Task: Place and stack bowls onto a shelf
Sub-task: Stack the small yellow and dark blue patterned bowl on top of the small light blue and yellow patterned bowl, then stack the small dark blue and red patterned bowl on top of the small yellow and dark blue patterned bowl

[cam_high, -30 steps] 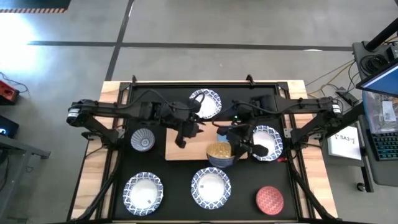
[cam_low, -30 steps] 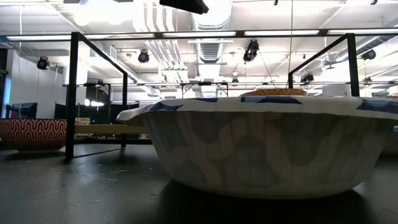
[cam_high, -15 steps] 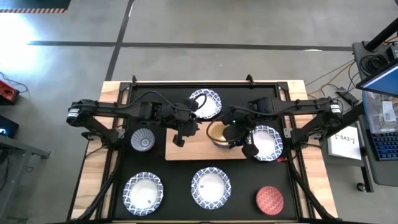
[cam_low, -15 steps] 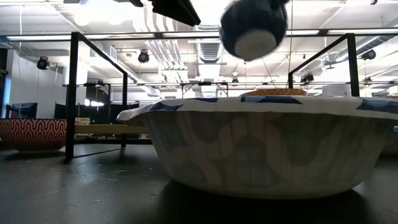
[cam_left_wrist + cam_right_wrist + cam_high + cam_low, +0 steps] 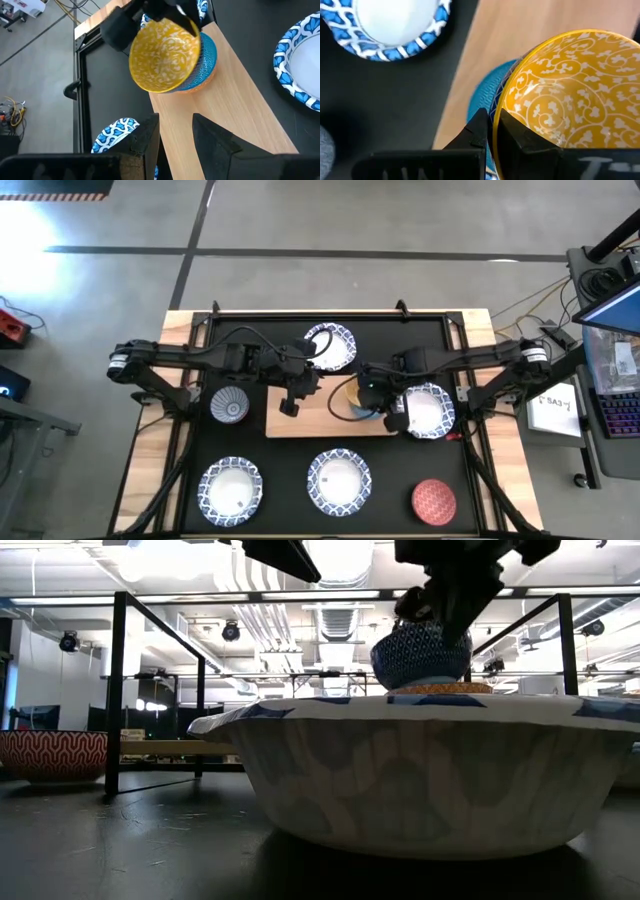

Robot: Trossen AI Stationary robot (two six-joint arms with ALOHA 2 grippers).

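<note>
A small bowl, yellow inside (image 5: 165, 50) and blue-patterned outside (image 5: 420, 652), hangs tilted in my shut right gripper (image 5: 492, 131) over the right part of the light wooden shelf (image 5: 315, 420). Right below it a blue-lined bowl with an orange outside (image 5: 209, 62) stands on its base on the shelf. My left gripper (image 5: 175, 135) hovers open over the shelf's left part, nothing between its fingers, pointing toward the two bowls. My right gripper pinches the yellow-lined bowl's rim (image 5: 498, 111), one finger inside the bowl and one outside. The fingers slant down from above. The bowl is tilted and hangs just over the orange bowl's rim (image 5: 440, 688); whether the two touch I cannot tell.
Wide blue-and-white bowls lie beyond the shelf (image 5: 330, 346), to its right (image 5: 430, 412) and on the near side (image 5: 231, 490), (image 5: 339, 482). A small blue-white bowl (image 5: 230, 404) sits left of the shelf, a red one (image 5: 434, 501) near right.
My right gripper has come down with the yellow-lined bowl toward the orange bowl on the shelf and has turned at the wrist. The bowl, whose foot faced the table's near side half a second ago, now sits much closer to upright.
</note>
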